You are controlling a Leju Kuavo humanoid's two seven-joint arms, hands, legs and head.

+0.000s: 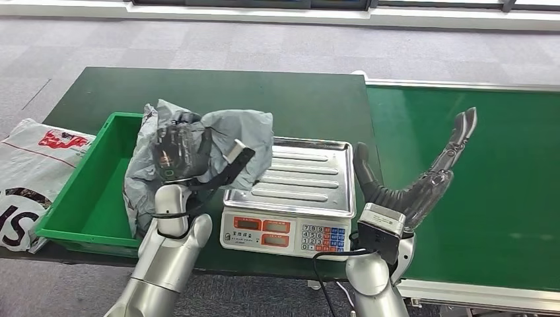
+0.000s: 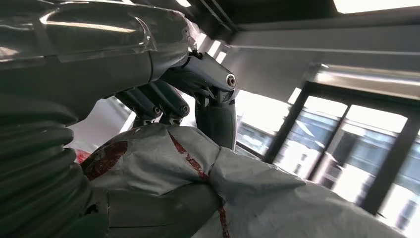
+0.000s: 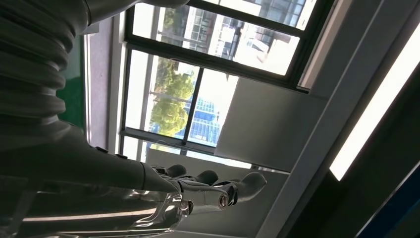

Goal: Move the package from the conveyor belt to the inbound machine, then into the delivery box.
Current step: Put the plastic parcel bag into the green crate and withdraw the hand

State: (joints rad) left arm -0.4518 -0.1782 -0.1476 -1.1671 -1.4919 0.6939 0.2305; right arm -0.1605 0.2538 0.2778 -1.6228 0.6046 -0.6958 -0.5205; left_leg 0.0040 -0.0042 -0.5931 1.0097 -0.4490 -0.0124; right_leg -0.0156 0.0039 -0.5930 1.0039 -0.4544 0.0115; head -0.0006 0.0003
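While the left hand (image 1: 173, 153) grips the package (image 1: 228, 135), a crumpled grey poly mailer, the bag hangs lifted at centre-left of the head view, part over the left edge of the inbound machine (image 1: 290, 232) (a scale w/ steel tray) and part over the green delivery box (image 1: 80, 210) at lower left. Left wrist view confirms: fingers (image 2: 215, 111) wrapped onto the grey bag (image 2: 247, 198), thumb under it. Right hand (image 1: 422, 179) sits centre-right over the conveyor belt (image 1: 502, 198), fingers spread, holding nothing; right wrist view shows its fingers (image 3: 218, 188) extended toward windows. Step in hand, by my read: last leg, scale to box, pkg already off the belt and seemingly off the tray. Next move prob calls for swinging the left arm further to frame left so the whole bag clears the box's near wall, then lowering & letting go inside. Risk: floppy bag could drape over the box rim or snag the tray corner
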